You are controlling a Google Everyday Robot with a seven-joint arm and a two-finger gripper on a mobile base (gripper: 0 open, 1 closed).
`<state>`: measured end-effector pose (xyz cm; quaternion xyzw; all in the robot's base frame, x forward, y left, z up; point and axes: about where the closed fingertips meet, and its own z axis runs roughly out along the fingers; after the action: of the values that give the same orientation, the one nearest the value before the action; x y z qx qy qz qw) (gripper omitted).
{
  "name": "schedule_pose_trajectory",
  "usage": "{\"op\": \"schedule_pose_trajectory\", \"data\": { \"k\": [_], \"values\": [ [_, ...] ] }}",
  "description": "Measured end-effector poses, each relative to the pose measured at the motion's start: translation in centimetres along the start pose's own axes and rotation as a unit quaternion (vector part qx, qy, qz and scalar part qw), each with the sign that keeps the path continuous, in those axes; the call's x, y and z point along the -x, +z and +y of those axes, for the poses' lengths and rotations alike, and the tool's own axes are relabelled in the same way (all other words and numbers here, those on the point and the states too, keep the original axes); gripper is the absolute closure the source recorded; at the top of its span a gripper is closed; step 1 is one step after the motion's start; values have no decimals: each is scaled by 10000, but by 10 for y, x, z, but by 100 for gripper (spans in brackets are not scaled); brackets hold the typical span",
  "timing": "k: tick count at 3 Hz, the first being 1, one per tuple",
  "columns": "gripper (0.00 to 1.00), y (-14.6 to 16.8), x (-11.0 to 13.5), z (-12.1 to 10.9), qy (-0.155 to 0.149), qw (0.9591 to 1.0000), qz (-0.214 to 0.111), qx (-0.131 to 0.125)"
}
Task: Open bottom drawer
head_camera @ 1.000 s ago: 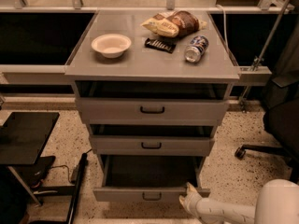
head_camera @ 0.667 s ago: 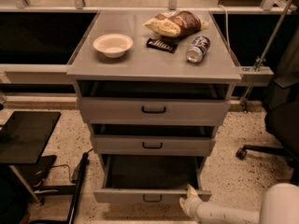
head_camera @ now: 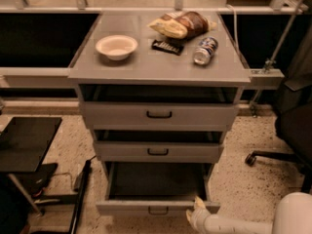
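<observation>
Three grey drawers stand partly pulled out of the cabinet (head_camera: 146,66), and the bottom drawer (head_camera: 126,207), lowest and nearest the floor, is drawn out farthest, its inside dark and its contents impossible to make out. The gripper (head_camera: 197,209) sits low at the right end of that drawer's front, at or just beside its corner, and I cannot tell whether it is open or closed. On the cabinet top rest a white bowl (head_camera: 116,47) with a pale inside, a snack bag (head_camera: 183,24), a dark bar (head_camera: 167,47) and a can (head_camera: 204,50) lying on its side.
</observation>
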<state>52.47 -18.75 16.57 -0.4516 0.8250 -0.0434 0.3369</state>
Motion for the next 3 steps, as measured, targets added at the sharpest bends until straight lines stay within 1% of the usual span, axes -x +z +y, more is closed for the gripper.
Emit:
{"op": "schedule_pose_trajectory", "data": {
  "k": [1, 2, 3],
  "values": [
    [100, -2, 1, -1, 0, 10000, 0, 0],
    [100, -6, -5, 5, 36, 10000, -12, -37],
    [100, -8, -3, 4, 36, 10000, -12, -37]
  ]
}}
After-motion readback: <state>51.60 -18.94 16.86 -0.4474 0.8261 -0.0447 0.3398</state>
